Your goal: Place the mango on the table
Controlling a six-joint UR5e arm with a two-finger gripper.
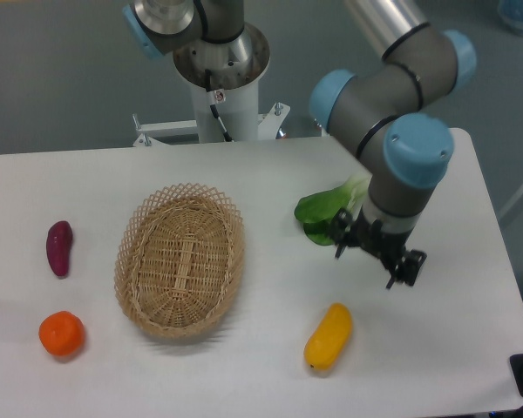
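Note:
The mango (329,336), a smooth yellow-orange oval, lies on the white table (436,331) near the front edge, right of the basket. My gripper (366,264) hangs above and to the right of the mango, apart from it. Its dark fingers (339,251) point down toward the table and hold nothing. The gap between the fingers is hard to see from this angle.
An oval wicker basket (180,259) stands left of the mango and holds nothing. A green leafy vegetable (324,208) lies just behind the gripper. A purple vegetable (59,247) and a round orange (62,334) lie at the far left.

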